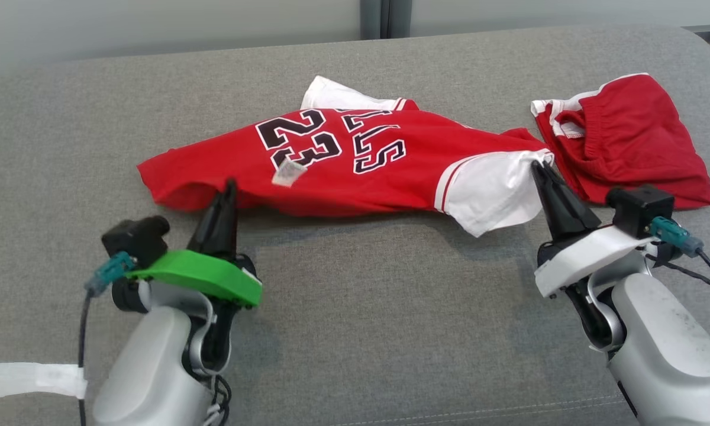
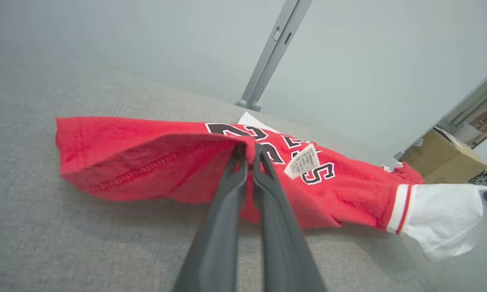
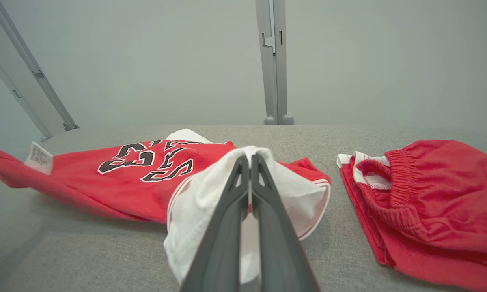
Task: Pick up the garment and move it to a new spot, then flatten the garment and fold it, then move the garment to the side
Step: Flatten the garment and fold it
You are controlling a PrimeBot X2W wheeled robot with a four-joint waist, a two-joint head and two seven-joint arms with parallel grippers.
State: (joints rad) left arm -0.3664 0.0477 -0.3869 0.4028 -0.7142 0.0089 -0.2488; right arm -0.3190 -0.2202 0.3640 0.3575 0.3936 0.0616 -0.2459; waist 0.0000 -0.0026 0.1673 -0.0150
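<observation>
A red jersey (image 1: pixel 343 171) with black "23" lettering and white sleeves is stretched across the grey cushion between both arms, its front edge lifted. My left gripper (image 1: pixel 231 188) is shut on the jersey's red hem; in the left wrist view the hem (image 2: pixel 154 162) folds over the closed fingertips of that gripper (image 2: pixel 248 149). My right gripper (image 1: pixel 537 168) is shut on the white sleeve (image 1: pixel 491 189); the right wrist view shows the white cloth (image 3: pixel 211 182) draped over the tips of this gripper (image 3: pixel 250 159). A white care label (image 1: pixel 288 173) hangs off the jersey.
Red shorts (image 1: pixel 627 136) with white trim lie crumpled at the right, just behind my right gripper. The grey cushion (image 1: pixel 355 307) has open room in front of the jersey. A cardboard box (image 2: pixel 442 158) stands beyond the cushion. Metal posts (image 3: pixel 274 61) rise behind.
</observation>
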